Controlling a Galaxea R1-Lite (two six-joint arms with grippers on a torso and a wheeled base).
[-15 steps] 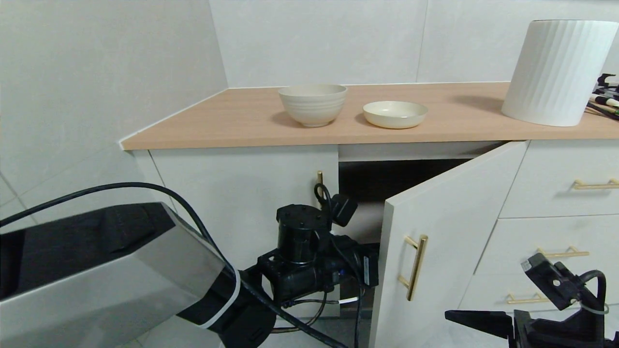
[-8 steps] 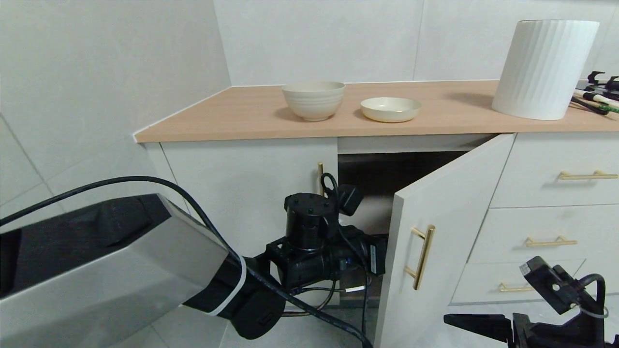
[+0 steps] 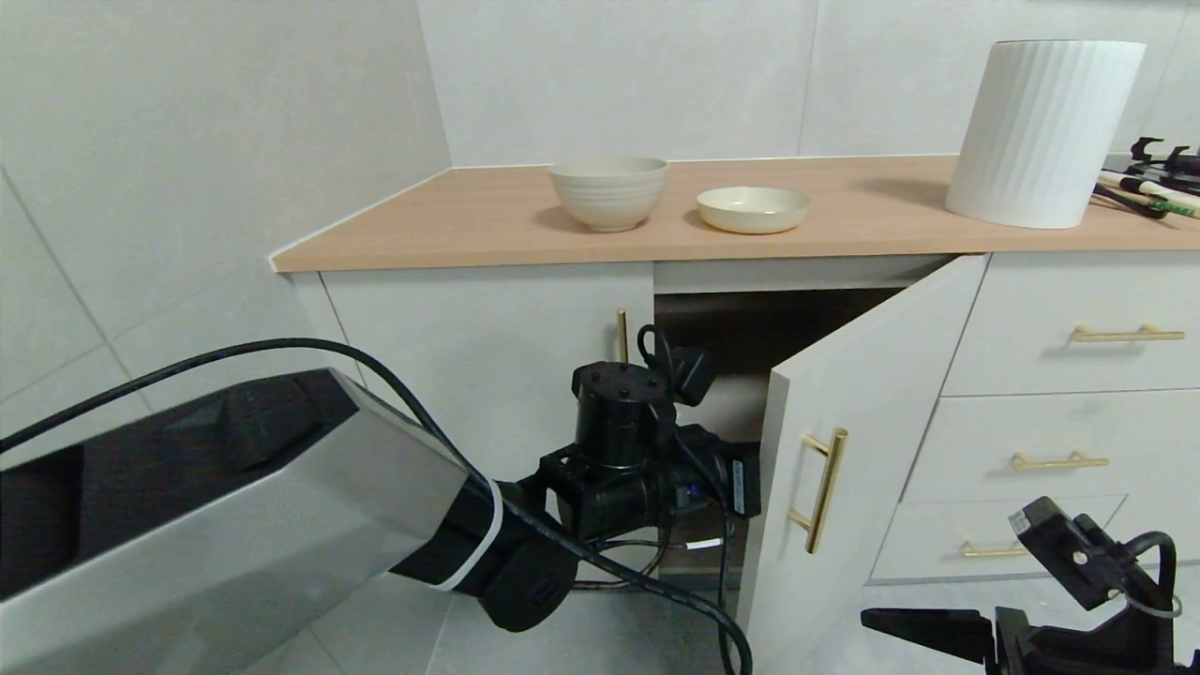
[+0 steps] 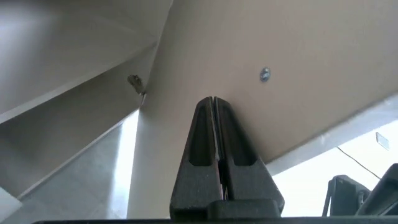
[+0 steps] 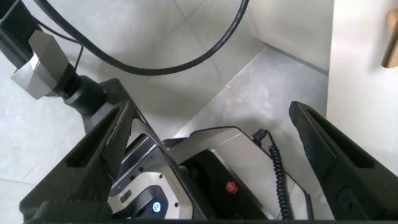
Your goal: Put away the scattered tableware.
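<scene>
- Left jaws are pressed flat together with nothing between them, pointing at a pale panel that carries a small screw [image 4: 265,74].
- Right jaws stand wide apart and grip nothing, low above the tiled floor [image 5: 249,93] and in front of the drawers [image 3: 1059,394].
- The left arm's wrist [image 3: 623,441] sits at the cabinet opening, beside the cabinet door [image 3: 872,422], which hangs open.
- A ribbed bowl [image 3: 608,192] stands upright on the wooden surface [image 3: 450,220].
- A shallow dish [image 3: 753,208] rests just to the bowl's right, not touching it.
- A tall ribbed white container [image 3: 1043,131] stands farther right, well apart from both, with dark utensils [image 3: 1148,183] beyond it.
</scene>
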